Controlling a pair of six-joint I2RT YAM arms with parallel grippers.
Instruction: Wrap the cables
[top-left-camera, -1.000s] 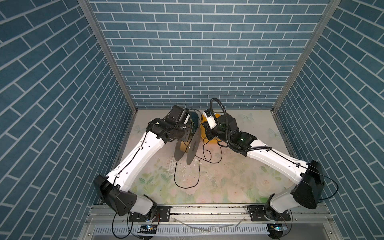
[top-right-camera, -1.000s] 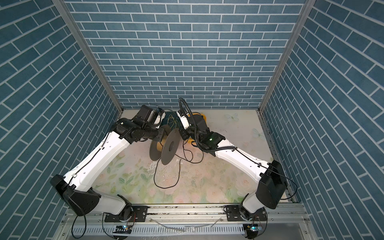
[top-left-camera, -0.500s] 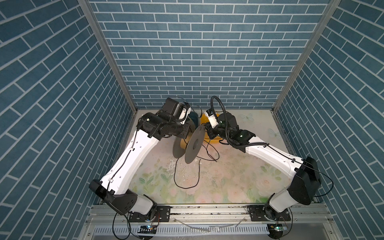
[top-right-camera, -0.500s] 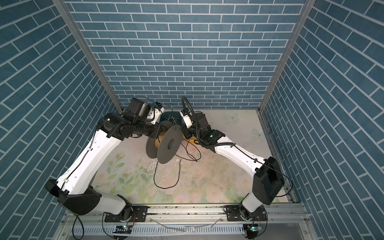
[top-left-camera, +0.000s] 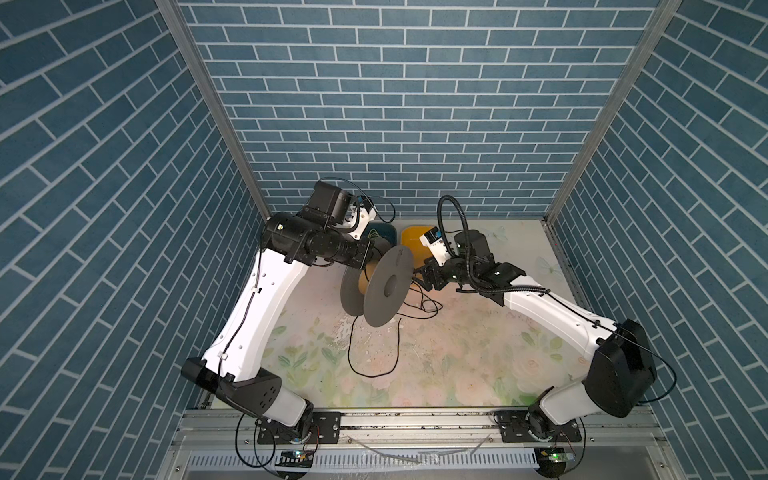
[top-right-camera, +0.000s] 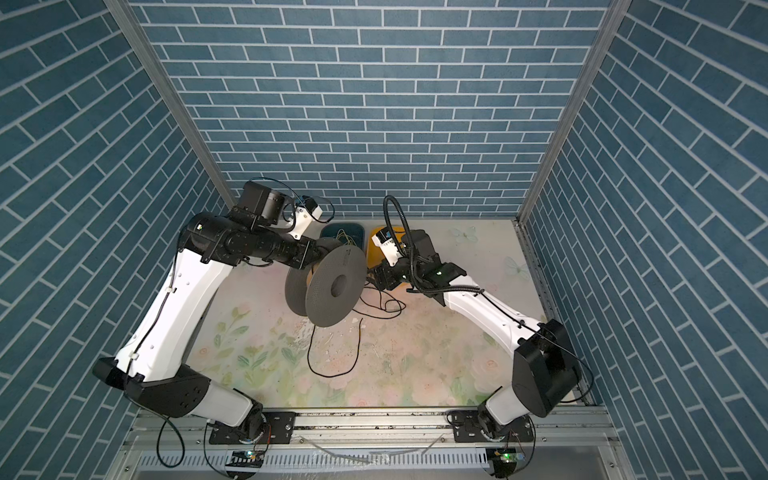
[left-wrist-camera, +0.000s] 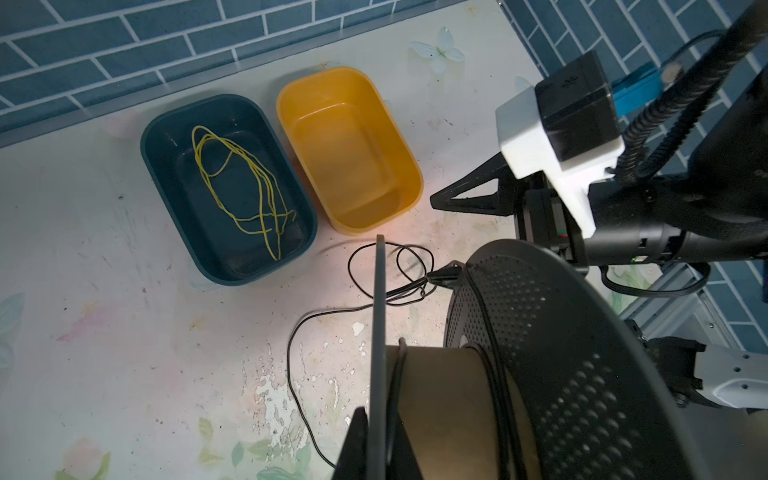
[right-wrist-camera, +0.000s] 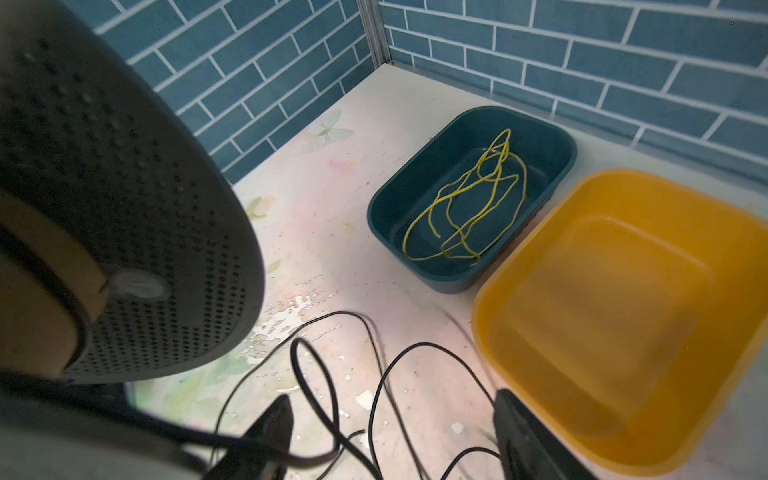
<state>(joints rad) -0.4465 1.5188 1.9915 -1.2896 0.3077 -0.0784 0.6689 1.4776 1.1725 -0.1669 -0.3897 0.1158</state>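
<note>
The left gripper (left-wrist-camera: 376, 436) is clamping one flange of the grey spool (top-left-camera: 384, 286), holding it up. The black cable (right-wrist-camera: 424, 344) is running over the spool's cardboard core and trailing in loose loops across the floral table (top-left-camera: 457, 353). The right gripper (right-wrist-camera: 390, 440) is hovering over those loops, its jaws spread wide and gripping nothing.

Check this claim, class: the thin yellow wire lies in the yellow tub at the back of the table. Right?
No. The yellow wire lies in the dark teal tub; the yellow tub beside it is empty, as the left wrist view shows.
</note>
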